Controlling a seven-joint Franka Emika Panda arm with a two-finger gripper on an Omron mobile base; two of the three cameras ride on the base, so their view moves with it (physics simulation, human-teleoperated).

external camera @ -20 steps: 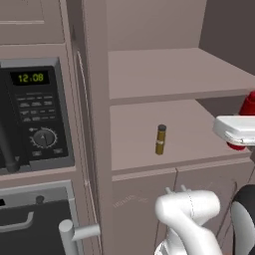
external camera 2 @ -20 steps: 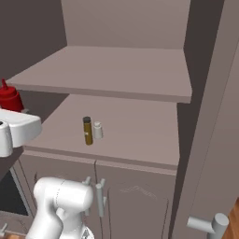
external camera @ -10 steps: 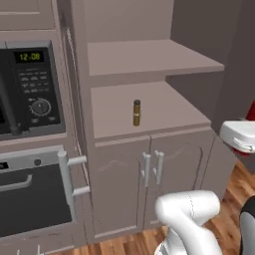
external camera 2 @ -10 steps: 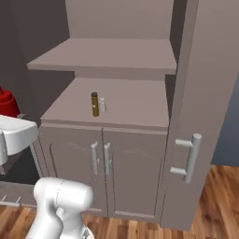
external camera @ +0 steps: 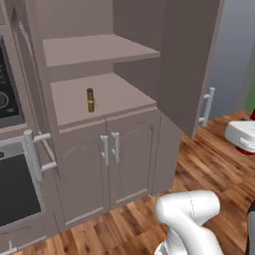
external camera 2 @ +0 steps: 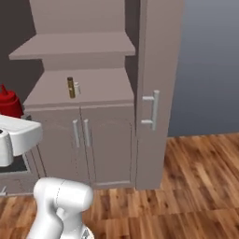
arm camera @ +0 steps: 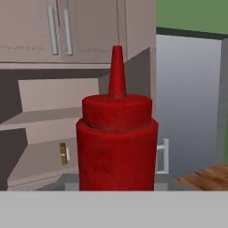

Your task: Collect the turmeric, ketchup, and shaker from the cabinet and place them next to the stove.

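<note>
My gripper (external camera 2: 9, 116) is shut on the red ketchup (external camera 2: 9, 101) bottle, held out in the air away from the cabinet (external camera 2: 102, 91). In the hand view the ketchup (arm camera: 116, 147) looms close and upright, nozzle up, and the gripper hides its base. On the cabinet's lower open shelf (external camera: 114, 94) the mustard-brown turmeric (external camera: 90, 99) jar stands upright. Beside the turmeric (external camera 2: 71, 87) stands the small pale shaker (external camera 2: 77, 87). Both also appear far behind the bottle, as turmeric (arm camera: 63, 153) and shaker (arm camera: 67, 154). The stove is out of view.
Left of the cabinet is a black-fronted oven (external camera: 12, 191) with a silver bar handle (external camera: 35, 154). A tall cupboard with a vertical handle (external camera 2: 151, 109) stands to the cabinet's right. Wooden floor (external camera 2: 191, 186) spreads out in front and to the right.
The whole picture has shifted: the base has backed away and turned right, so the cabinet looks smaller and floor has come into view. The ketchup stays in the gripper.
</note>
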